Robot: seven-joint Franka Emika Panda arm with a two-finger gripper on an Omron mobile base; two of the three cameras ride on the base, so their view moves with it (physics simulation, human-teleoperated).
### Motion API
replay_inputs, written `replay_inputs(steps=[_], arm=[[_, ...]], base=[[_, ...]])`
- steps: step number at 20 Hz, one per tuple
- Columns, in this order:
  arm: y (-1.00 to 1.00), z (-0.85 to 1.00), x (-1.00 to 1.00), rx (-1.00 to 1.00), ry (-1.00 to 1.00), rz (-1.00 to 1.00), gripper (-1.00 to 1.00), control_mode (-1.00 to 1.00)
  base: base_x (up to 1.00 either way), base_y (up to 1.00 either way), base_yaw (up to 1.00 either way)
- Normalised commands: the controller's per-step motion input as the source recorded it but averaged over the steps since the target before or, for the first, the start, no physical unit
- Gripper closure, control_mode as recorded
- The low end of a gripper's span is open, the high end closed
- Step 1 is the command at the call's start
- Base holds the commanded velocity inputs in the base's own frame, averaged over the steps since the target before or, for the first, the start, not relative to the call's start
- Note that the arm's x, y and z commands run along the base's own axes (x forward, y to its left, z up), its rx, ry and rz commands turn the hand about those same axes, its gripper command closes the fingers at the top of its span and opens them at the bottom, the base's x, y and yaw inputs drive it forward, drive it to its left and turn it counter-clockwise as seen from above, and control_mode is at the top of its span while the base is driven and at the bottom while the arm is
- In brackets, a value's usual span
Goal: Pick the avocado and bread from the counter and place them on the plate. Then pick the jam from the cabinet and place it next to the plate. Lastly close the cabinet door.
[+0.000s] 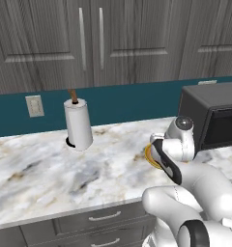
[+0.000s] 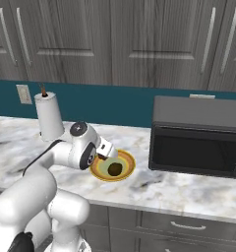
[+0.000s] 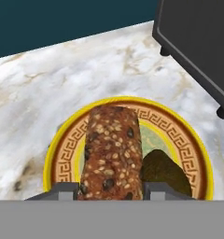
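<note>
Between the finger tips of my gripper [image 3: 111, 189], the bread [image 3: 111, 149], a dark seeded slab, lies lengthwise over the plate [image 3: 128, 100]. The tips press its two long sides, so the gripper is shut on it. The plate has a yellow rim, an orange patterned ring and a pale green centre. It rests on the marble counter [image 1: 50, 169]. The avocado [image 3: 163, 170], a dark olive lump, sits on the plate just right of the bread. In the right base view the avocado [image 2: 115, 168] lies on the plate [image 2: 127, 174] under my bent wrist. The jam is out of view.
A black microwave [image 2: 198, 138] stands on the counter close to the plate's right side. A paper towel roll [image 1: 78, 124] stands upright at the back left. Grey wall cabinets [image 1: 50, 38] with silver bar handles hang above, their doors shut. Drawers run below the counter edge.
</note>
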Motion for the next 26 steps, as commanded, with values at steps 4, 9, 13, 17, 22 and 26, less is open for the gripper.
replay_inputs(steps=[4,9,13,17,22,26], arm=[[0.00,0.32,0.12,0.01,0.00,-0.05,-1.00,-1.00],[0.01,0.48,0.03,0.04,0.00,-0.05,-1.00,-1.00],[0.03,0.37,-0.61,0.05,0.04,-0.01,-1.00,-1.00],[0.12,0.43,-0.81,0.03,0.01,0.00,-1.00,-1.00],[0.28,0.42,-0.79,0.00,0.00,0.02,-1.00,-1.00],[0.30,0.51,-0.68,0.00,-0.01,0.05,-1.00,-1.00]], base=[[0.00,0.00,0.00],[0.00,0.00,0.00],[0.00,0.00,0.00],[0.00,0.00,0.00],[0.00,0.00,0.00],[0.00,0.00,0.00]])
